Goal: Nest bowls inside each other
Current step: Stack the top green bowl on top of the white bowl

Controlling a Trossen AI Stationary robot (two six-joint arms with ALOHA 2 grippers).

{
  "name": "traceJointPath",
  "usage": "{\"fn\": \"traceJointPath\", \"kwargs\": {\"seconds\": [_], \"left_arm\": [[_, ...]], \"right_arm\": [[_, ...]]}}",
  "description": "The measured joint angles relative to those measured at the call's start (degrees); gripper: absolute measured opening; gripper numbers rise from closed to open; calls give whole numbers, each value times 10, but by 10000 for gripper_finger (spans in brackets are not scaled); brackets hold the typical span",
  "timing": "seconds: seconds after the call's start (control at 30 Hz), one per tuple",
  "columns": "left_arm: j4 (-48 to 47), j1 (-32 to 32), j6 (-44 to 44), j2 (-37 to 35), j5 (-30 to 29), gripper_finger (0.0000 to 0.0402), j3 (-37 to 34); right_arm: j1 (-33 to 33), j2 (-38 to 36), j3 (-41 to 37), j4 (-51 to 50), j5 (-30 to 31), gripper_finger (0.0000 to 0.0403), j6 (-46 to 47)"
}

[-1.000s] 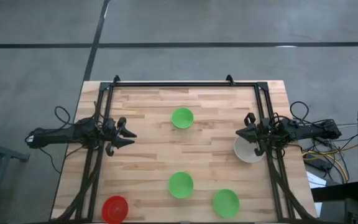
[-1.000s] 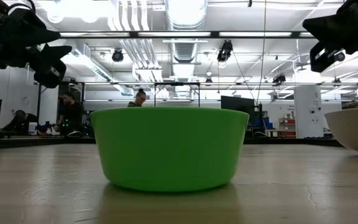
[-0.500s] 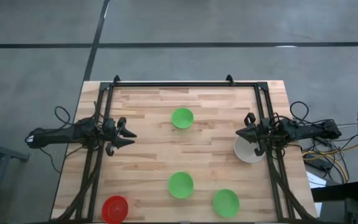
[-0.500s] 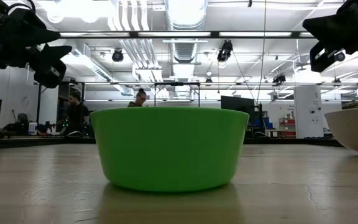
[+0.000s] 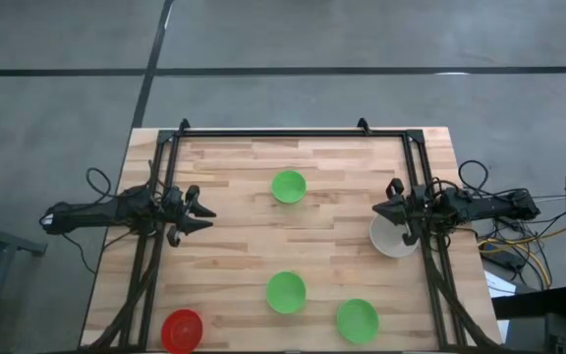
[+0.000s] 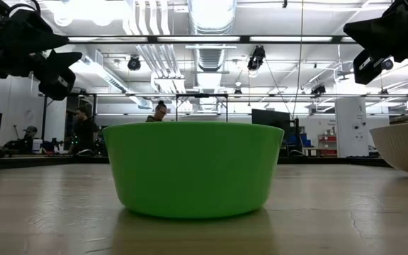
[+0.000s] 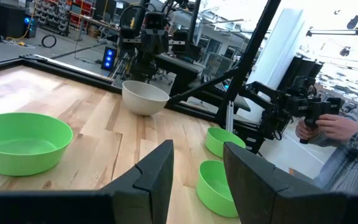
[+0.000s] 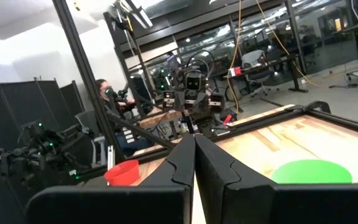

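Note:
Three green bowls stand upright on their bases on the wooden table: one at the far middle (image 5: pixel 288 186), one at the near middle (image 5: pixel 286 292) (image 6: pixel 193 168) and one near right (image 5: pixel 358 320). A red bowl (image 5: pixel 182 330) (image 8: pixel 124 172) sits at the near left corner. A white bowl (image 5: pixel 393 239) (image 7: pixel 145 97) rests at the right, partly under my right arm. My left gripper (image 5: pixel 204 213) (image 7: pixel 197 171) hangs open above the table's left side, pointing level toward the middle. My right gripper (image 5: pixel 381 209) (image 8: pixel 194 163) hangs shut above the right side, holding nothing.
A black metal frame (image 5: pixel 273 133) runs along the table's far edge and both sides. Cables (image 5: pixel 514 241) lie off the right edge. Bare wood lies between the bowls at the table's middle. Beyond the table a person's hand (image 7: pixel 328 124) holds a device.

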Motion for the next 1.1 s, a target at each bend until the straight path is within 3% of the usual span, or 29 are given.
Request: {"fn": "traceJointPath", "kwargs": {"seconds": [0.8,1.1], "left_arm": [[0,0,0,0,0,145,0],[0,0,0,0,0,145,0]], "right_arm": [[0,0,2,0,-8,8,36],[0,12,53,-37,-16,8,30]]}}
